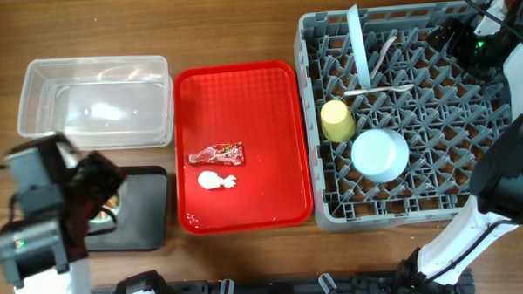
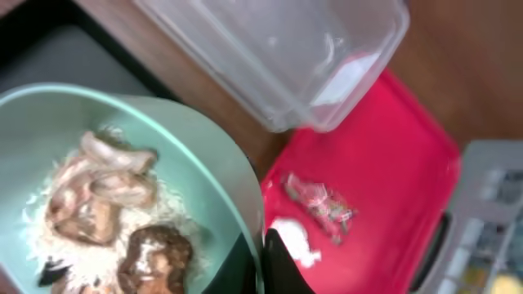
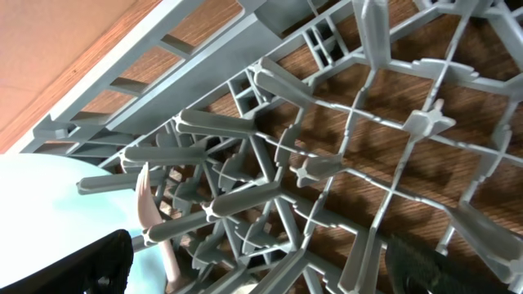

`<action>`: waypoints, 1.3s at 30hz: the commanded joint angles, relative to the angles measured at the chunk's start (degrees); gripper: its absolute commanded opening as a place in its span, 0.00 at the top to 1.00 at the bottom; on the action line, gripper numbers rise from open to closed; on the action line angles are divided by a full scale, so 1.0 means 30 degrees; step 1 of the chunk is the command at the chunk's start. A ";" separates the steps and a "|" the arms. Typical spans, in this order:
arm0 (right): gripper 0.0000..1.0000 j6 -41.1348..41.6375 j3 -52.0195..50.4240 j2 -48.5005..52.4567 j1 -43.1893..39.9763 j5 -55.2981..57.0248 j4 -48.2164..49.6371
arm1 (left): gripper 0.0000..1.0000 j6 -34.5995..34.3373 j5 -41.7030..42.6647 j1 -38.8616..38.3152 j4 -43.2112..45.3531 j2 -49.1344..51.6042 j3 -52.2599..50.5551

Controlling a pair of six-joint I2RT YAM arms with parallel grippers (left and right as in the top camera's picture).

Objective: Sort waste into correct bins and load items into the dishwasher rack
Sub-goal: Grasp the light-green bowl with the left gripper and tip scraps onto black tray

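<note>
My left gripper (image 2: pixel 261 263) is shut on the rim of the mint-green bowl (image 2: pixel 188 155), which holds beige food leftovers (image 2: pixel 98 212). It holds the bowl over the black tray (image 1: pixel 146 212), beside the clear tub (image 1: pixel 94 100). The red wrapper (image 1: pixel 216 153) and the white scrap (image 1: pixel 216 180) lie on the red serving tray (image 1: pixel 242 86). The grey rack (image 1: pixel 400 116) holds the yellow cup (image 1: pixel 336 120), a light blue plate on edge (image 1: pixel 357 48), two white utensils (image 1: pixel 380 90) and a pale round dish (image 1: pixel 379 154). My right gripper (image 3: pixel 265 269) is open and empty over the rack's far right (image 1: pixel 456 37).
The left arm (image 1: pixel 37 225) is blurred and hides much of the black tray. The right arm (image 1: pixel 507 182) runs along the rack's right side. Bare wood shows round the tub and behind the red tray.
</note>
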 commanded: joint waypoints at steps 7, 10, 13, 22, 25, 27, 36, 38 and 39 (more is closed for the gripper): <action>0.00 0.0000 -0.0007 0.0182 0.0007 0.0058 0.0051 | 0.96 0.6506 1.5584 0.9063 0.3730 0.3432 -0.4146; 0.00 0.0000 -0.0007 0.0182 0.0007 0.0051 0.0058 | 0.96 0.8757 1.9948 1.1074 0.3905 0.5231 -0.4845; 0.00 -0.0007 -0.0007 0.0182 0.0007 0.0058 0.0051 | 0.96 1.0200 2.2360 1.2480 0.3854 0.6462 -0.5144; 0.00 0.0000 -0.0007 0.0182 0.0007 0.0051 0.0051 | 0.96 1.2029 2.6279 1.6036 0.4138 0.9231 -0.6288; 0.00 0.0000 -0.0007 0.0182 0.0007 0.0051 0.0058 | 0.96 1.2029 2.6505 1.7085 0.4189 0.9435 -0.6288; 0.00 0.0000 -0.0007 0.0182 0.0007 0.0058 0.0051 | 0.96 1.2036 2.6498 1.7121 0.3891 0.9442 -0.6288; 0.00 0.0000 -0.0007 0.0182 0.0007 0.0051 0.0058 | 0.96 1.0666 2.7481 1.7340 0.4554 0.9413 -0.6288; 0.00 0.0000 -0.0007 0.0182 0.0007 0.0051 0.0058 | 0.96 1.1606 2.7467 1.6961 0.3694 0.9420 -0.6288; 0.00 0.0007 -0.0007 0.0182 0.0007 0.0051 0.0058 | 0.96 1.1985 2.7350 1.6764 0.3781 0.9420 -0.6288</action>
